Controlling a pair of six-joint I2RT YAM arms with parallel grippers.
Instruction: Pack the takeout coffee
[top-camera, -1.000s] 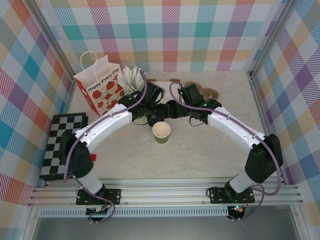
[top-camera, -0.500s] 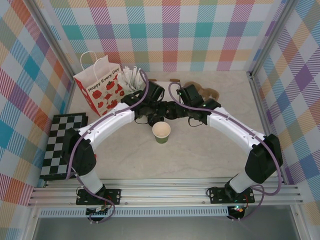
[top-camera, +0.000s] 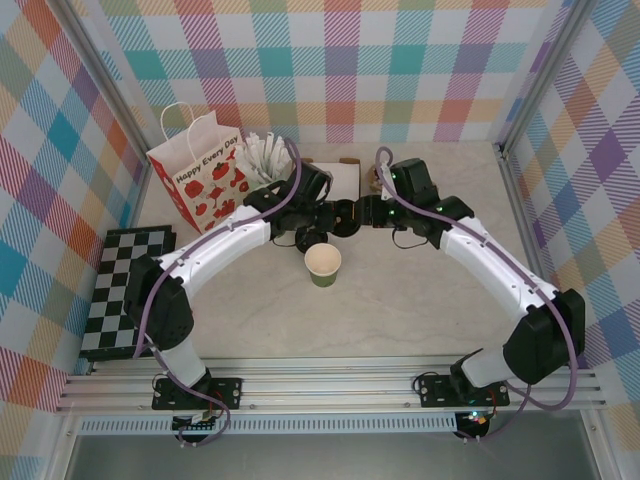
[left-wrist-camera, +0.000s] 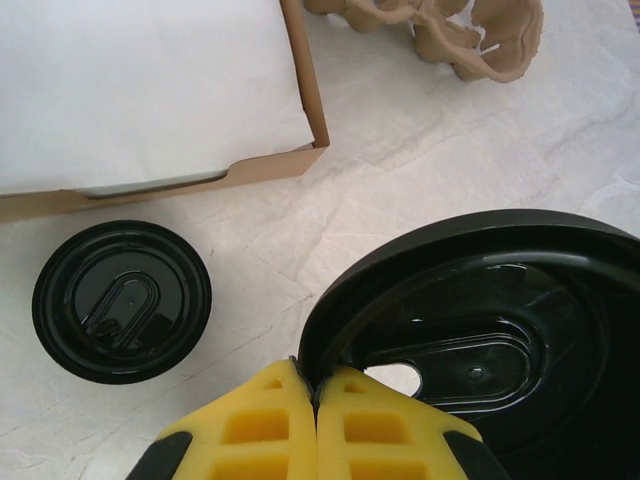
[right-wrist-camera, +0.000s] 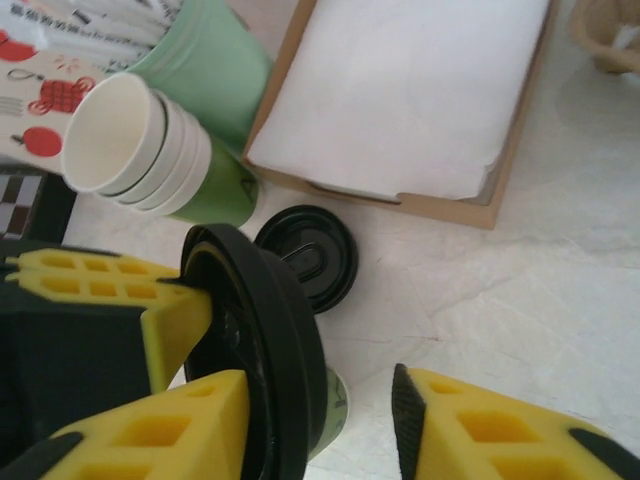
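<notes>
A lone green paper cup (top-camera: 322, 264) with a cream inside stands lidless mid-table; no lidded takeout coffee is in view. My left gripper (left-wrist-camera: 318, 385) is shut on the rim of a black plastic lid (left-wrist-camera: 480, 330), which it holds tilted just above and behind the cup (right-wrist-camera: 338, 415). In the top view that gripper (top-camera: 312, 232) and lid (top-camera: 320, 238) hang at the cup's far side. My right gripper (right-wrist-camera: 318, 390) is open. Its left finger (right-wrist-camera: 150, 430) is beside the lid (right-wrist-camera: 265, 350) and its right finger stands well clear.
A second black lid (left-wrist-camera: 122, 300) lies loose on the table before a cardboard tray (left-wrist-camera: 305, 95) lined with white paper. A stack of lidless green cups (right-wrist-camera: 150, 140) and a strawberry paper bag (top-camera: 200, 178) stand back left. A pulp cup carrier (left-wrist-camera: 450, 30) lies behind, a checkered board (top-camera: 125, 290) left.
My left gripper has shut on the lid's rim. My right gripper has opened off the lid, and its wrist has drawn back to the right.
</notes>
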